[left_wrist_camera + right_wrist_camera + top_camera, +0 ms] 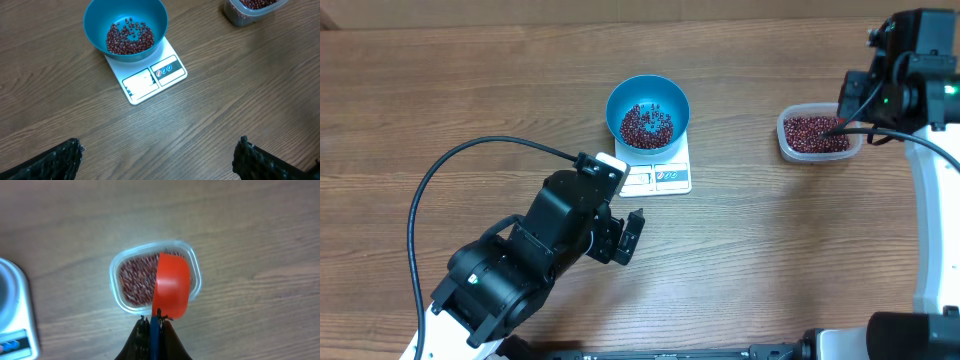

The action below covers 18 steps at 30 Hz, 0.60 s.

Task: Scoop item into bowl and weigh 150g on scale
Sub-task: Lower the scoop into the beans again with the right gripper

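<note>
Round, deep, bright blue plastic bowl [672, 95] upright on the far part of a small flat white rectangular kitchen scale [660, 179], display window and logo panel showing along the near edge. Thin, loose layer of small dark red-brown beans [646, 125] across the bowl's bottom, blue visible between them. Fuller maroon heap of the same beans in a clear rounded-rectangular plastic container [784, 143], well apart to the scale's right.

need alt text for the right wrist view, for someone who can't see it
The right hand, shut on an orange-red scoop, holds it over the right side of a clear container of dark red-brown beans on a wooden table. The corner of a white scale shows at the left edge.
</note>
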Motion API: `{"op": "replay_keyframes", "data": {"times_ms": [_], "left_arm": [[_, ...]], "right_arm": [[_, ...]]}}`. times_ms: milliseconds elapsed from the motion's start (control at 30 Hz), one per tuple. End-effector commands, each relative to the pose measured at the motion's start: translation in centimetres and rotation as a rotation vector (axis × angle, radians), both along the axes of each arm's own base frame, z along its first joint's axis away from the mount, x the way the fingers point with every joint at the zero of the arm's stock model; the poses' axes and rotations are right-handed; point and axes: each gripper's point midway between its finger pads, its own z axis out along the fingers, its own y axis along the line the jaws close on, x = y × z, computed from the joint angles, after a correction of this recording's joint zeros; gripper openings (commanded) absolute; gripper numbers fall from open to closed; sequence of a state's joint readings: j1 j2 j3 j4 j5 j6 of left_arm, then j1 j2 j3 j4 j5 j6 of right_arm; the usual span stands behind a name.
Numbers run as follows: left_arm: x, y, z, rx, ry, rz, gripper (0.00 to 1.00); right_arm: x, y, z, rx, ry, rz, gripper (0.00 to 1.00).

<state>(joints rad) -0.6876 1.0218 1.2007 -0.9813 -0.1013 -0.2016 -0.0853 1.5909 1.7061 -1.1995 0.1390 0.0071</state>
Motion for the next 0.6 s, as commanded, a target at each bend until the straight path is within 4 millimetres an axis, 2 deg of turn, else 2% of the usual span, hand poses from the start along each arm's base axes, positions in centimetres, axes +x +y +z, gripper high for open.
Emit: {"op": "replay_keyframes", "data": {"times_ms": [0, 267, 333, 433, 567], "left_arm": [[0.0, 0.0, -0.3, 0.021, -0.002, -0.010, 0.99], [0.0, 0.0, -0.3, 0.021, -0.002, -0.010, 0.99], [0.0, 0.0, -0.3, 0.021, -0.002, -0.010, 0.99], [0.0, 0.0, -0.3, 0.021, -0.002, -0.010, 0.99], [0.0, 0.0, -0.3, 0.021, -0.002, -0.010, 0.99]], "right_arm": [[0.2, -0.7, -3.4, -0.037, 0.093, 0.001, 0.04], [1.3, -0.9, -8.0, -0.038, 0.209, 0.019, 0.04], [1.7, -1.1, -9.8, -0.052, 0.254, 0.040, 0.04], [2.1, -1.8, -10.6, -0.089, 0.268, 0.023, 0.04], [2.4, -2.3, -10.5, -0.112, 0.257, 0.012, 0.04]]}}
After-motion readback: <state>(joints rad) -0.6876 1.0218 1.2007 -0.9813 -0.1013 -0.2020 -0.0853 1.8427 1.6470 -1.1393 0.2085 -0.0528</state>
